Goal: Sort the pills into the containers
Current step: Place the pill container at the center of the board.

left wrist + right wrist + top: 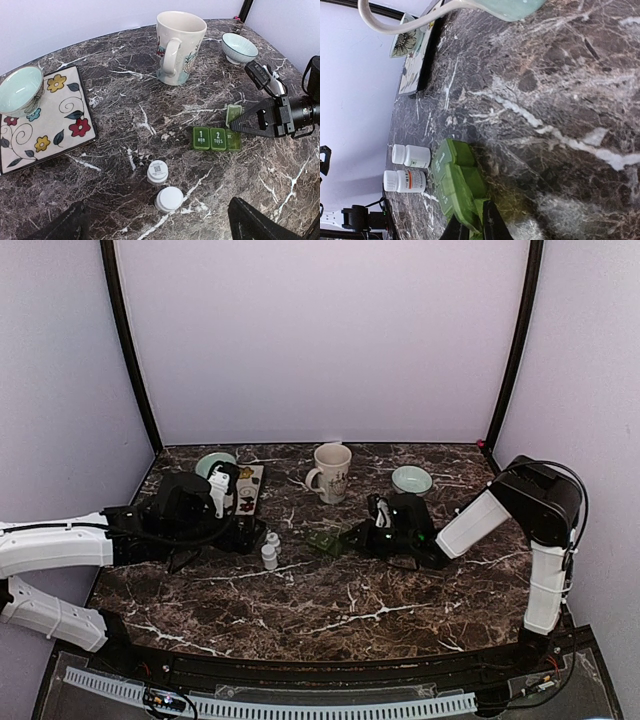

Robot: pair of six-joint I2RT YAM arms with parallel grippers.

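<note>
A green weekly pill organizer [216,138] lies mid-table, its "1 MON" and "2 TUES" lids closed and one end lid [233,114] raised. It also shows in the top view [325,541] and the right wrist view [456,180]. My right gripper [356,534] is shut on that end of the organizer [472,227]. Two white pill bottles [158,171] [169,198] stand capped, just left of the organizer [270,549]. My left gripper [162,226] is open and empty, hovering just short of the bottles [250,536]. No loose pills show.
A cream mug [332,472] stands at the back centre, with a small pale bowl [411,479] to its right. A floral square plate [246,489] and a mint bowl [213,462] sit at the back left, behind my left arm.
</note>
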